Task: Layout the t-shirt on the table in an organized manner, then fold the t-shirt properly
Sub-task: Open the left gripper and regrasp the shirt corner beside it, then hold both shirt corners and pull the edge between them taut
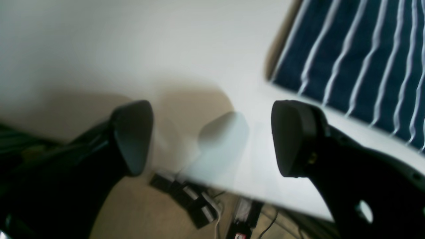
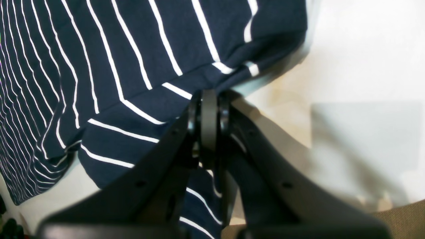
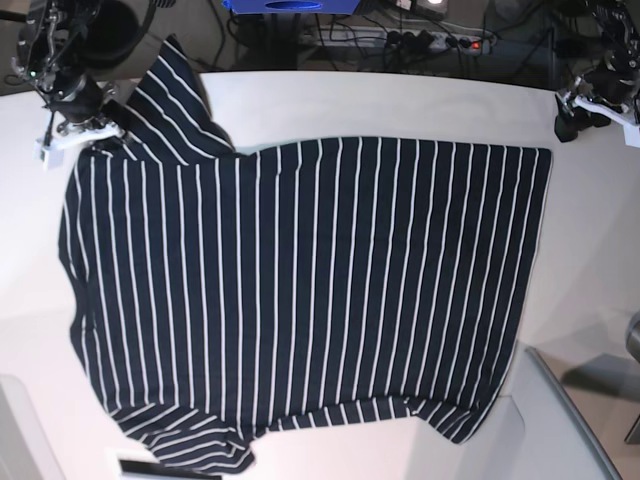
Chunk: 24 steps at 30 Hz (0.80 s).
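The t-shirt, dark navy with thin white stripes, lies spread flat across the white table, one sleeve pointing to the far left corner. At that far left shoulder my right gripper is shut on the t-shirt; the right wrist view shows the t-shirt bunched and lifted where the right gripper pinches a fold. Over bare table just past the shirt's far right corner, my left gripper stands open. In the left wrist view the left gripper holds nothing, and the t-shirt lies off to the upper right.
A power strip and cables run behind the table's far edge. A grey slab sits at the near right corner. Past the table edge under the left gripper, the floor carries another power strip.
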### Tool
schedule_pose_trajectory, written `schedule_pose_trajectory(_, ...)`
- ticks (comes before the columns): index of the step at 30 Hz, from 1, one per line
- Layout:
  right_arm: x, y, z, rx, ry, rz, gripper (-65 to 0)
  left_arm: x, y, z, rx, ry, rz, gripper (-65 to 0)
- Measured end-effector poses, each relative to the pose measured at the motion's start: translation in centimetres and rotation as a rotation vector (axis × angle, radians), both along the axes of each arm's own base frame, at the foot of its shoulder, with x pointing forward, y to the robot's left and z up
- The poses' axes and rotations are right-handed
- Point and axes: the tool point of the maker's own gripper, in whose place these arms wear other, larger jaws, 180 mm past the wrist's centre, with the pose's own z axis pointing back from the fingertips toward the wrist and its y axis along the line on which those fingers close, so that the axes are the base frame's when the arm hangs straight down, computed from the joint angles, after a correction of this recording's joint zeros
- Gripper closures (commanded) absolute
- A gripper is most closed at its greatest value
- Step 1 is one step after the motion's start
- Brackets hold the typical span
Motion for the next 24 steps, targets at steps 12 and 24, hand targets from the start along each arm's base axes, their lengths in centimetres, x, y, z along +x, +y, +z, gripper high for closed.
schedule_pose_trajectory(12, 0.0, 0.1, 0.0, 0.001, 0.0, 0.002, -0.8, 4.2, -3.4, -1.2, -0.07, -0.052, -0.067, -52.5)
schedule_pose_trajectory(24, 0.0, 0.1, 0.0, 0.001, 0.001, 0.003, -0.8, 5.6, -6.3, -1.6, -0.138, -0.122, -0.057, -52.3)
